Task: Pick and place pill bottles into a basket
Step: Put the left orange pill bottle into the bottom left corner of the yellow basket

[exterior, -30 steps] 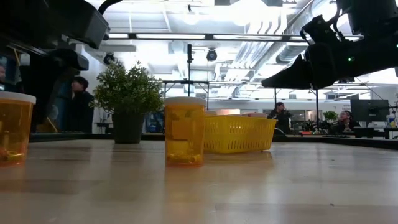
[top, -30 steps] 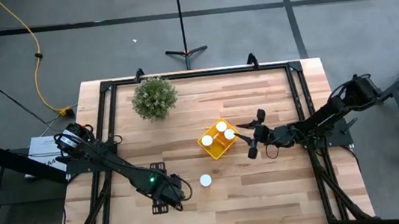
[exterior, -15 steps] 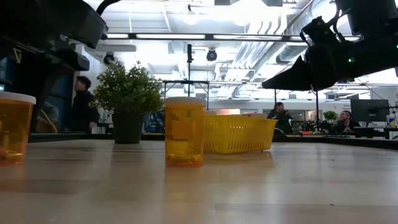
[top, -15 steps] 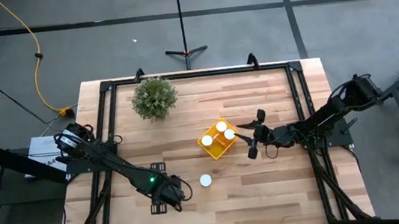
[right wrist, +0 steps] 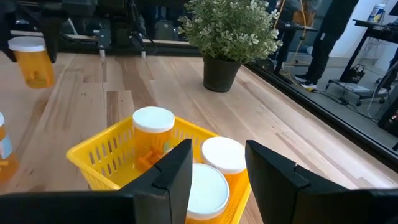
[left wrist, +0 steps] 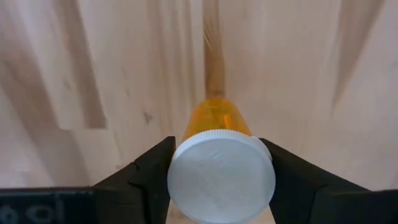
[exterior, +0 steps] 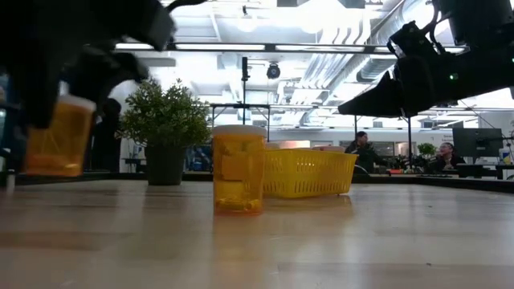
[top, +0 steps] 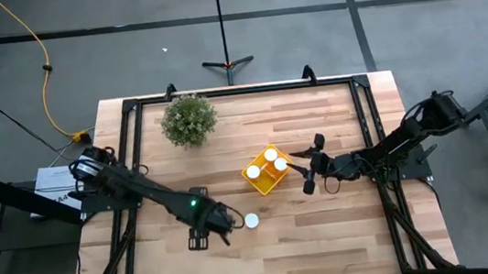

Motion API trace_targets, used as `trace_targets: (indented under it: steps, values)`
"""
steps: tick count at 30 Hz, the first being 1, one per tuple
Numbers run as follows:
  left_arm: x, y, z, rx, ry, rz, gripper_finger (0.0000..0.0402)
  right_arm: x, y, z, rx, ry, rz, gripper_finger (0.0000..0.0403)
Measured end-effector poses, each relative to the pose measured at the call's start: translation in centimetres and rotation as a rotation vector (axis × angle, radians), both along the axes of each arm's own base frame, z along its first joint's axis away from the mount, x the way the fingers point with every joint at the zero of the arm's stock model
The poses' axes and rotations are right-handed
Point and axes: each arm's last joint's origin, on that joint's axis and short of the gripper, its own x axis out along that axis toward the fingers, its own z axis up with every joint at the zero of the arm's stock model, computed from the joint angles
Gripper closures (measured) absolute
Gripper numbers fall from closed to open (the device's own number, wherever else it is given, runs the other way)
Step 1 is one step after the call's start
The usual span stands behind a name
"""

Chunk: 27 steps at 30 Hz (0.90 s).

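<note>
Left claw (left wrist: 221, 180) clamped on a pill bottle (left wrist: 219, 168), dark fingers pressing either side just under the round white cap; seen low across the surface (top: 329, 238), bottle (exterior: 56, 136) hanging clear of the wood, upright or nearly so. Gripped high, near the cap, probably so the orange body can drop into the basket without the fingers fouling the wall. From above, left claw (top: 207, 229) near the front of the surface, short of the basket (top: 254, 185).

Right claw (right wrist: 217, 168) hovering just beside the basket (right wrist: 99, 158), fingers parted and empty, framing the caps inside. Likely waiting its turn.

Three bottles standing in the basket, white caps up: first (top: 270, 155), second (top: 280, 164), third (top: 254, 172). One more loose bottle (top: 252, 220) upright on the bare wood, just beside the left claw, well in front of the basket.

Basket: bright yellow plastic, rectangular, low latticed walls. Bottles: smooth translucent orange cylinders, matte white round caps. Surface: pale wooden planks, dark metal frame. Bushy green potted plant (top: 189, 119) at the back, apart from the work.
</note>
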Motion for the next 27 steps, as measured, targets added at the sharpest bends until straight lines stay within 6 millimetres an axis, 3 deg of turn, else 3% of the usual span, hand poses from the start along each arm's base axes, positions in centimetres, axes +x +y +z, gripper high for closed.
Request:
trace_targets:
  steps: [10,18,27]
  values:
    - [3.2,3.9,3.4,-0.004,-0.097,-0.09,0.0151,0.0,0.0,0.1,0.003,-0.008,-0.009,0.0263]
    - [5.8,7.2,7.0,0.01,-0.266,-0.161,0.0164,0.0,0.0,0.1,0.002,-0.008,-0.009,0.0263]
    - [8.3,10.0,8.2,-0.008,-0.496,-0.259,0.0161,0.0,0.0,0.0,-0.002,-0.002,-0.009,0.0263]
